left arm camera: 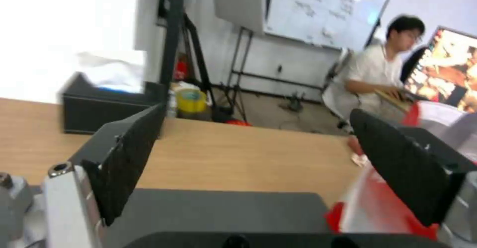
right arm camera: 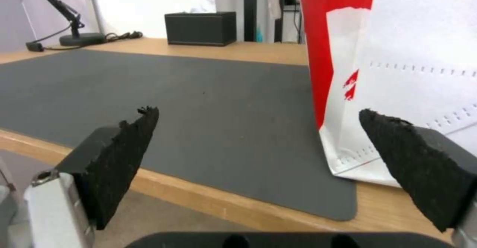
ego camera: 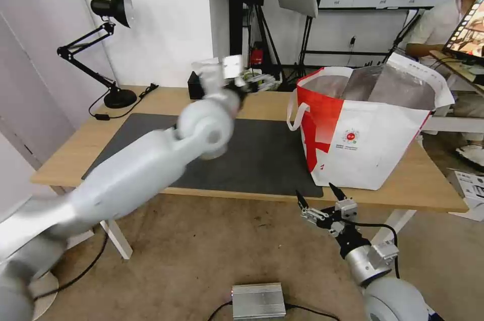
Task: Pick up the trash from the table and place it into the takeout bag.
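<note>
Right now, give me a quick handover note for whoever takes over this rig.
Left gripper: open, holding nothing, raised over the table's far side near the black tissue box.
Right gripper: open, holding nothing, low in front of the table's near edge by the takeout bag.
Bag stands open on the table's right end.
No trash on the grey mat or desktop; bag contents not visible.

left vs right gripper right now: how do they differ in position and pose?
The left gripper is raised over the table, arm stretched across the mat toward the black tissue box. The right gripper hangs low, in front of the table's near edge, by the takeout bag. Both are open and hold nothing.
</note>
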Controlling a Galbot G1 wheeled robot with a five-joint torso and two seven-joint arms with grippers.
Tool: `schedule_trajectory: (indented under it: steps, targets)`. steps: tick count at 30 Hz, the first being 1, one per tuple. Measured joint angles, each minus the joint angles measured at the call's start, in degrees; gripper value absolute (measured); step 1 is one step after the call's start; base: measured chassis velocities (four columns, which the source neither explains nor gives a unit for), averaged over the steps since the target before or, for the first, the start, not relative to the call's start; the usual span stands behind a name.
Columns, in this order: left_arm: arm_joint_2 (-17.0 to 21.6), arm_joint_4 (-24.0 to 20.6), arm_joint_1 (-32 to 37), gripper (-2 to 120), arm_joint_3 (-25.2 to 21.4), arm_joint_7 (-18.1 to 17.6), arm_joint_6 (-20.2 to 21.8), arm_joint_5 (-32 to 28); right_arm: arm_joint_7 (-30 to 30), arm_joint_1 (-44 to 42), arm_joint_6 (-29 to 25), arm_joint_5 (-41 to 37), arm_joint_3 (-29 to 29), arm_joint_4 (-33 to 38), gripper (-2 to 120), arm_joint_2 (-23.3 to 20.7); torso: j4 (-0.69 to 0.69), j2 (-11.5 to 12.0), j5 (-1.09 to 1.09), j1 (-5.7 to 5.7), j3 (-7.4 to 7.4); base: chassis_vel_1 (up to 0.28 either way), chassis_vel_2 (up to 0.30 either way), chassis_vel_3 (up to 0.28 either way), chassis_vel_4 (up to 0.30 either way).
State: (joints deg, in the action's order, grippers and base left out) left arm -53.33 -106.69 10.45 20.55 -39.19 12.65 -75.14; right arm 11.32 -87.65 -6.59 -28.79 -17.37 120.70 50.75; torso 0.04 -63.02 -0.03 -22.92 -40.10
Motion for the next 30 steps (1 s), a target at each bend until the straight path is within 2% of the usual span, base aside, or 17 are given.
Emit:
schedule_trajectory:
  steps: [2,4,6,7,8,10,11,14,15,18,24,30]
  targets:
    - [3.42,-2.26,4.72,100,-4.02,2.49,-0.79,1.57,-0.01,0.0,0.0,0.0,0.0,0.0,100,0.0,-0.03,0.0,-0.01,0.0,0.0,0.0,0.0,0.0,0.0]
    - [4.7,-3.0,6.71,100,-5.58,3.39,-0.94,2.2,0.0,0.0,0.0,0.0,0.0,0.0,100,-0.01,-0.03,0.0,0.0,0.0,0.0,0.0,0.0,0.0,0.0]
    - [9.97,-6.42,17.87,100,-13.98,8.57,-1.73,4.95,0.0,0.0,0.0,0.0,0.0,0.0,100,0.0,-0.05,0.0,0.0,0.0,0.0,0.0,0.0,0.0,0.0]
    - [9.97,-6.42,17.87,100,-13.98,8.57,-1.73,4.95,0.0,0.0,0.0,0.0,0.0,0.0,100,0.0,-0.05,0.0,0.0,0.0,0.0,0.0,0.0,0.0,0.0]
    - [12.14,-8.41,24.52,100,-19.57,10.61,-1.96,5.94,0.0,0.0,0.0,0.0,0.0,0.0,100,0.0,-0.02,-0.01,-0.01,0.0,0.0,0.0,0.0,0.0,0.0]
    - [14.26,-10.25,32.56,100,-25.52,13.56,-3.77,8.9,0.0,0.0,0.0,0.0,0.0,0.01,100,-0.01,-0.01,-0.01,0.03,0.01,0.01,0.0,0.0,0.0,0.0]
    - [14.26,-10.25,32.56,100,-25.52,13.56,-3.77,8.9,0.0,0.0,0.0,0.0,0.0,0.01,100,-0.01,-0.01,-0.01,0.03,0.01,0.01,0.0,0.0,0.0,0.0]
    - [15.13,-11.9,41.25,100,-31.32,16.07,-5.94,12.39,0.0,0.0,0.0,0.0,-0.01,0.01,100,-0.01,-0.05,0.0,0.03,0.0,0.0,0.0,0.0,0.0,0.0]
    - [15.13,-11.9,41.25,100,-31.32,16.07,-5.94,12.39,0.0,0.0,0.0,0.0,-0.01,0.01,100,-0.01,-0.05,0.0,0.03,0.0,0.0,0.0,0.0,0.0,0.0]
    - [13.63,-12.86,48.4,100,-35.18,17.69,-7.96,15.84,0.0,0.0,0.0,0.0,0.0,0.0,100,-0.01,-0.03,-0.01,0.02,0.01,0.01,0.0,0.0,0.0,0.0]
    - [11.06,-11.77,53.56,100,-37.7,19.88,-11.56,19.6,0.0,0.0,0.0,0.0,0.0,0.0,100,-0.01,-0.05,-0.01,0.02,0.0,0.0,0.0,0.0,0.0,0.0]
    - [9.61,-11.45,60.73,100,-43.69,22.42,-15.47,22.37,0.0,0.0,0.0,0.0,0.0,0.0,100,-0.01,-0.03,-0.01,0.03,0.0,0.0,0.0,0.0,0.0,0.0]
